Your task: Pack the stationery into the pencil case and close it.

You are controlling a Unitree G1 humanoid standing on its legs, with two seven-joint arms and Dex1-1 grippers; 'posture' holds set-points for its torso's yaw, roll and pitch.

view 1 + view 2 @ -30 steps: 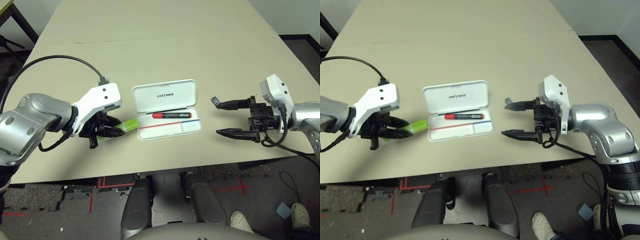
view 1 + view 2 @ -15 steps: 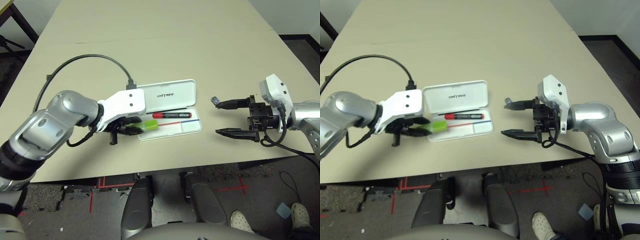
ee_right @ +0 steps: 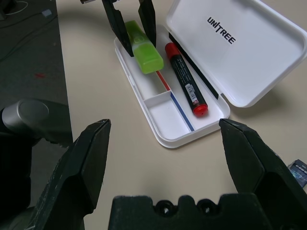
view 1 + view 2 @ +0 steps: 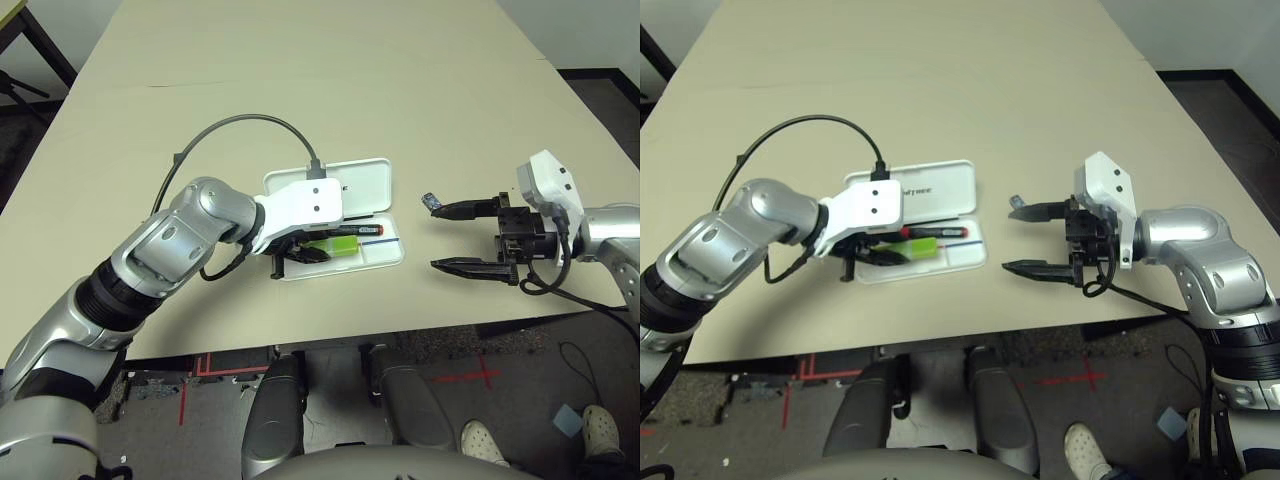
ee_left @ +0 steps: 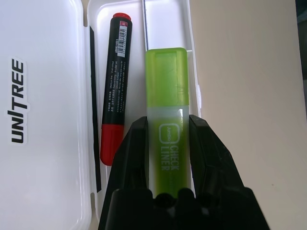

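The white pencil case [image 4: 362, 182] lies open mid-table, lid folded back with black lettering on it. In its tray rests the red marker [image 4: 352, 229] with a black middle. My left gripper [image 4: 303, 251] is shut on the lime-green highlighter [image 4: 337, 246] and holds it low over the tray, alongside the marker [image 5: 114, 91]. The fingers [image 5: 135, 143] clamp the highlighter's [image 5: 166, 81] green body. The tiny dark blue-grey block [image 4: 431, 201] sits on the table right of the case, at my right gripper's far fingertip. My right gripper [image 4: 450, 238] stands open, holding nothing.
A black cable [image 4: 240, 125] arcs from the left wrist over the table. The beige table [image 4: 330, 70] stretches far beyond the case. Its front edge runs just below both grippers, with dark floor and red tape marks underneath.
My left arm has carried the highlighter rightward, from the table left of the case to over the tray beside the marker. The right arm has stayed still.
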